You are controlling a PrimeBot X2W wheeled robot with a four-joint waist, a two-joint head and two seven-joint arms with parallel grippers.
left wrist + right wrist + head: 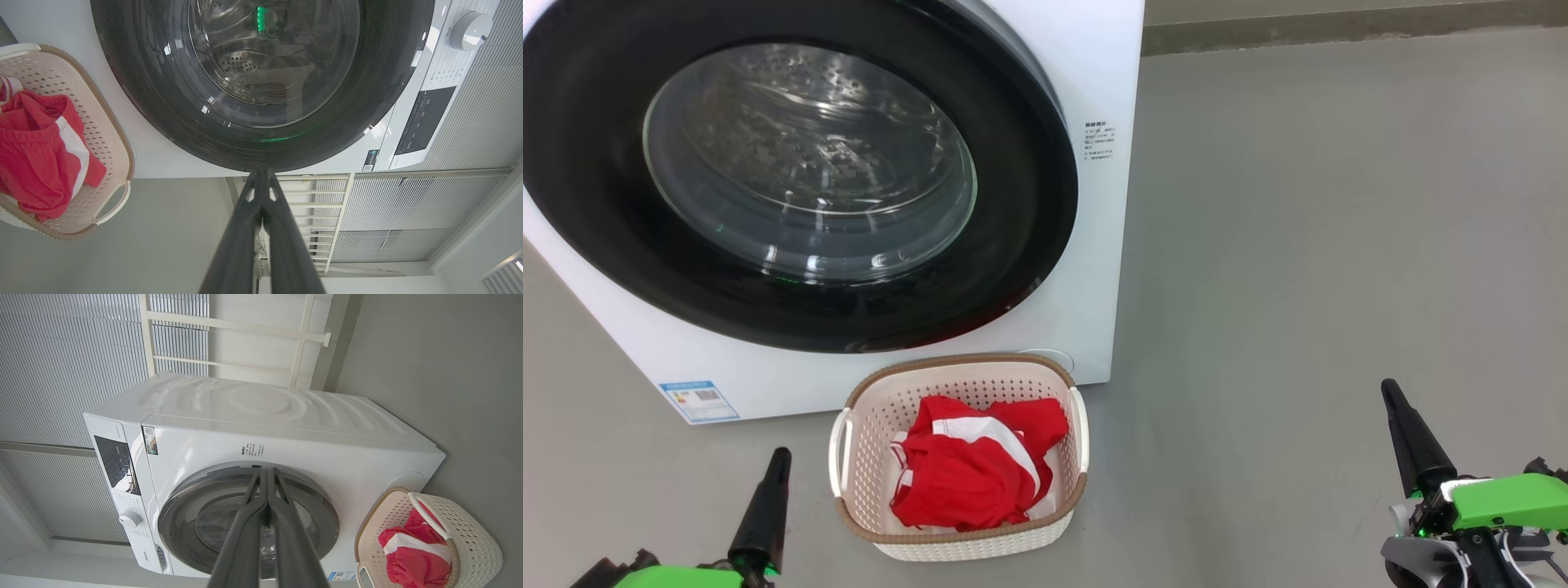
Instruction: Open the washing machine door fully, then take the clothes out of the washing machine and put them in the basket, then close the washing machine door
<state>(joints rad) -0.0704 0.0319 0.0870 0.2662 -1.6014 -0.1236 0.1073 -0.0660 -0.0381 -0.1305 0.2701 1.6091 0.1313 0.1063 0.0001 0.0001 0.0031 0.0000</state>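
The white washing machine (1094,245) stands ahead with its black-rimmed glass door (800,163) closed against its front; the door (261,81) and the door (249,522) also face the wrist cameras. On the floor before it sits the cream basket (874,408) holding the red clothes (972,474) with white stripes. My left gripper (778,457) hovers low, left of the basket, fingers together and empty. My right gripper (1390,392) is far to the right of the basket, also shut and empty. In the wrist views the left gripper (261,173) and right gripper (266,471) point at the door.
Grey floor (1298,245) spreads to the right of the machine. A control panel with a dial (470,30) is on the machine's top front. A white rail frame (229,326) and ribbed wall panels stand behind the machine.
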